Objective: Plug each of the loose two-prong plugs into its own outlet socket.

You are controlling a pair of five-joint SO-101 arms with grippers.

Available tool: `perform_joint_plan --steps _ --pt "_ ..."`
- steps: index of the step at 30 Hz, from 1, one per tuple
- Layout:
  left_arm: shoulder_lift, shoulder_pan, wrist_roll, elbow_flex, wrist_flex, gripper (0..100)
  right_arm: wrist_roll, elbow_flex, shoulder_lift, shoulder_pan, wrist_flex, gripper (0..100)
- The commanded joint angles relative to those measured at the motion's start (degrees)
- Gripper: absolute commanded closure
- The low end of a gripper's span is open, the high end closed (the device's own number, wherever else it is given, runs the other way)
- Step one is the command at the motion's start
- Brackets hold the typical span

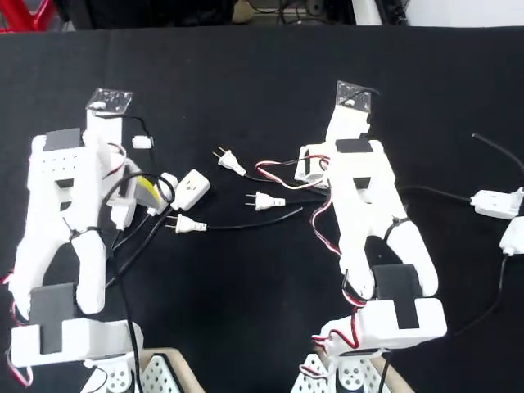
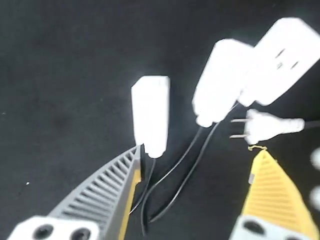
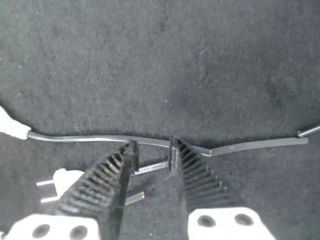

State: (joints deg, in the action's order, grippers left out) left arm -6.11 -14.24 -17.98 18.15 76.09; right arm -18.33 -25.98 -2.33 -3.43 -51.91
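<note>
Seen from above, your black table is busy: black cables loop between the arms, and two spare white sockets sit at the 3 o'clock edge, well apart from the rest. Three loose plugs lie between the arms: the far plug, the middle plug at its 5 o'clock, and the near plug at 8 o'clock of the middle one. Your left gripper is spread wide. Its grey finger ends just beside a white socket block, and the near plug and a slotted socket lie close to the yellow finger. Your right gripper is parted narrowly over a thin cable, pinching nothing, with the middle plug near one finger.
</note>
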Motion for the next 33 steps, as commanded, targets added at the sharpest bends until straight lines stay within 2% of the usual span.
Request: perform_joint_plan --steps 1,7,10,15,18,25,29,33 --pt "0.2 -2.1 -2.2 -1.7 -0.3 66 0.4 0.2 1.5 0.6 0.9 89.4" --pt "0.2 -2.9 -2.2 5.3 -10.0 66 0.4 0.2 1.6 0.5 0.8 89.4" --pt "0.2 -5.2 -2.3 8.4 -15.3 70 0.4 0.1 1.6 0.5 0.8 89.4" --pt "0.2 -8.6 -4.5 11.2 -18.5 73 0.4 0.1 1.6 0.5 0.8 89.4" --pt "0.2 -7.9 -6.9 12.7 -18.6 73 0.4 0.2 1.6 0.5 0.8 89.4" --pt "0.2 -2.7 -6.5 18.8 -23.9 73 0.4 0.2 1.5 0.5 1.0 89.4" --pt "0.2 -1.4 -1.8 21.3 -28.7 74 0.4 0.2 1.5 0.5 1.0 89.4" --pt "0.2 -1.6 -1.5 21.5 -29.1 90 0.4 0.2 1.5 0.5 1.0 89.4"
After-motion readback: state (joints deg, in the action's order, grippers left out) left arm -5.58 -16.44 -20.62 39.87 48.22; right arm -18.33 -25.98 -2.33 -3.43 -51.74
